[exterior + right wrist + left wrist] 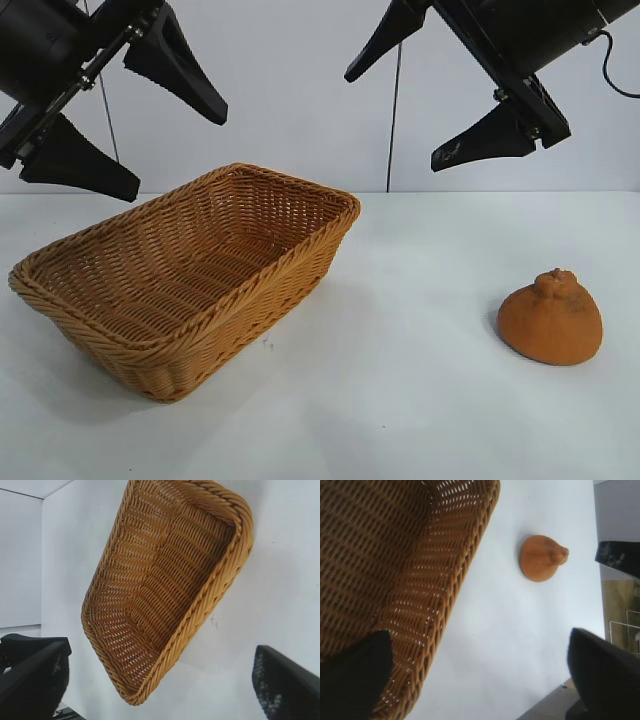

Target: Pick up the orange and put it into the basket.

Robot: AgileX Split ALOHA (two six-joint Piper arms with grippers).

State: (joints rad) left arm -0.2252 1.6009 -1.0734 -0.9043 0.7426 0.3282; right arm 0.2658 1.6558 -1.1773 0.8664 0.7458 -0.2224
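**Orange on the Table, Basket Empty, Both Arms Raised**

The table (420,400) was a plain white surface, matte and nearly unmarked, carrying soft shadows beneath the two things that stood on it. Behind it ran a pale wall split by a thin dark vertical seam, and the table's far edge met that wall in a straight line.

The basket (190,285) sat on the table's left half in the exterior view, turned at an angle so that one corner pointed toward the wall. Its tan wicker sides sloped outward under a braided rim, and nothing lay inside it.

The orange (551,317) rested on its flat base on the right half of the table, well apart from the basket, with bare white surface between them. Its knobby bump faced upward and its skin looked rough and dull.

The left gripper (125,110) hung in the air above the basket's left end, its black jaws spread wide with nothing between them. The right gripper (425,100) hung high over the table between the basket and the orange, jaws likewise wide apart and holding nothing. Neither touched the basket, the orange or the table.

In the left wrist view a strip of tan floor showed past the table's edge.
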